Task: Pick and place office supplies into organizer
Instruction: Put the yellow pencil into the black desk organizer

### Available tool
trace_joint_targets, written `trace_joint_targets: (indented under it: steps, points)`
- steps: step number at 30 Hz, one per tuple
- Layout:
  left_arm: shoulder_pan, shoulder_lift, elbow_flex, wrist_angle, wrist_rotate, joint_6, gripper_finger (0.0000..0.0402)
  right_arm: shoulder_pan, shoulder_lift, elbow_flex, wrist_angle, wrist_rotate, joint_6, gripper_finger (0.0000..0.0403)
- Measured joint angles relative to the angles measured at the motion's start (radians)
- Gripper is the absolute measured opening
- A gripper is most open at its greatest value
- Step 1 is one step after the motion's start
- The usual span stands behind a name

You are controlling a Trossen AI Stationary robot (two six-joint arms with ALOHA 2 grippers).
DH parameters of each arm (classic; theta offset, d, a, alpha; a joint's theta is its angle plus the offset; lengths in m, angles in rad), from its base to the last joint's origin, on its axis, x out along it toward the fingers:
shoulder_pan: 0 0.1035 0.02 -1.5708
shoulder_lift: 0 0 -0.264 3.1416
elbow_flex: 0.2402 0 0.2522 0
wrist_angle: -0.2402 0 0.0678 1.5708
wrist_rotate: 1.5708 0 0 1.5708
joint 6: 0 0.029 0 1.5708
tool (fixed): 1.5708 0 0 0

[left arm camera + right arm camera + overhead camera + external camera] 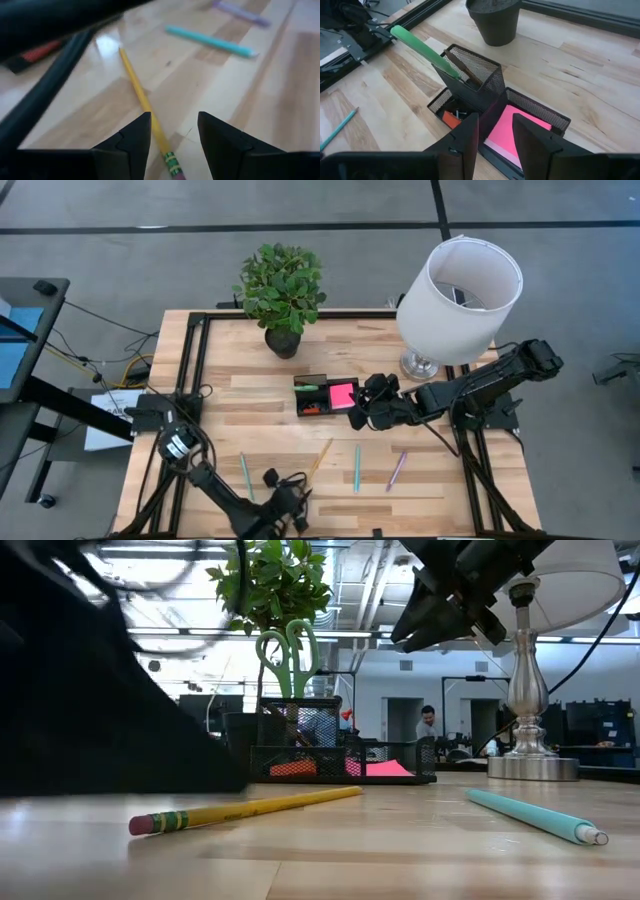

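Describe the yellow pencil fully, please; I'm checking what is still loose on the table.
The yellow pencil is a slim yellow painted pencil with a green-banded ferrule and pink eraser at one end. It lies flat on the bare wooden table, apart from the organizer and beside a teal pen. The left gripper hovers over its eraser end, fingers open on either side, not gripping it.

Counter [420, 480]: pale wood planks, smooth, slightly glossy with soft reflections. Organizer [485, 80]: black wire mesh, matt. Sticky-note pad [512, 130]: pink paper, flat, matt. Scissors handle [422, 50]: smooth green plastic. Pencil [145, 102]: yellow painted wood, metal ferrule. Lamp base [530, 755]: polished metal. Left pincer [173, 137]: matt black plastic.
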Motion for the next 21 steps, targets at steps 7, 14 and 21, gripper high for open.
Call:
trace_joint_targets:
  steps: [7,14,21]
  points:
    - [0.015,0.072,0.037,-0.01,-0.001,-0.111,0.0154,0.0,0.0,0.0,0.017,0.0,0.0,0.0113]
    - [0.005,0.085,0.029,-0.054,-0.018,-0.233,0.0154,0.0,0.0,0.0,0.024,0.0,0.0,0.0113]
    - [0.009,0.084,0.03,-0.14,0.026,-0.305,0.0141,0.0,0.0,0.0,0.038,0.0,0.0,0.0113]
